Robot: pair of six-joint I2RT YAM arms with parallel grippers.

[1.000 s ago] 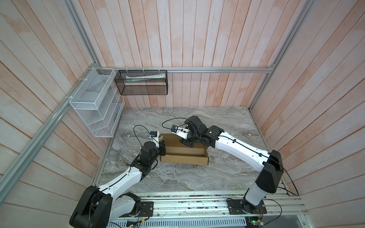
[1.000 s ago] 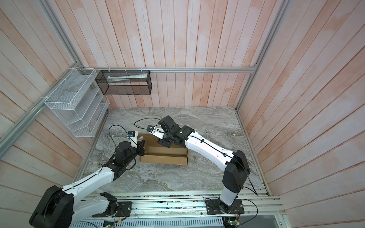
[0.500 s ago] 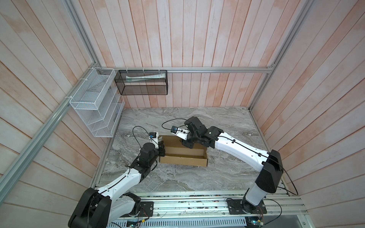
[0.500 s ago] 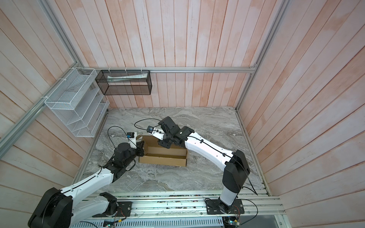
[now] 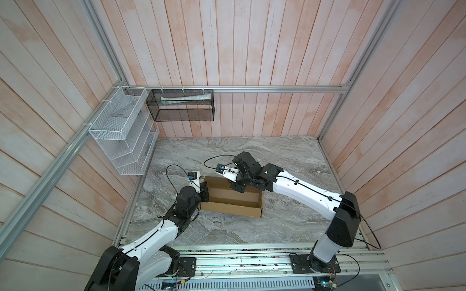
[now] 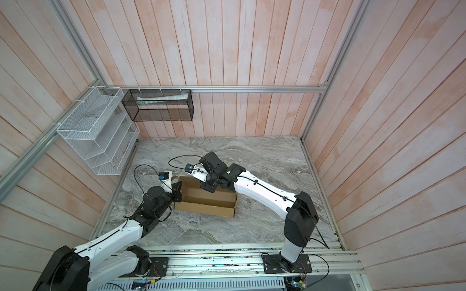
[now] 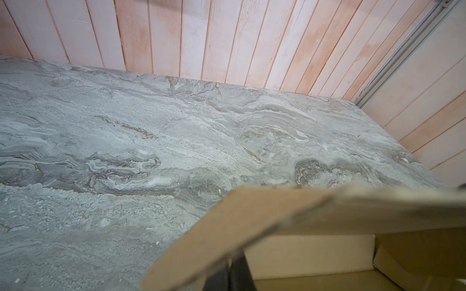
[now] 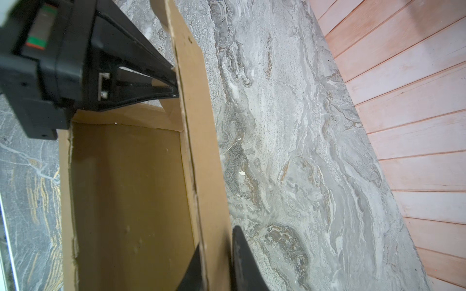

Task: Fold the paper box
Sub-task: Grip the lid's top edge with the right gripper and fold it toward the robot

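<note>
At the paper box [image 8: 131, 189], left pincer [image 8: 176, 83] clamps one end; right pincer [image 8: 218, 239] straddles a wall, grip unclear.

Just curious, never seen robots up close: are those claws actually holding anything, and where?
Only one grips the paper box: the left claw pinches its short end wall, the right claw only straddles its far long wall.
</note>
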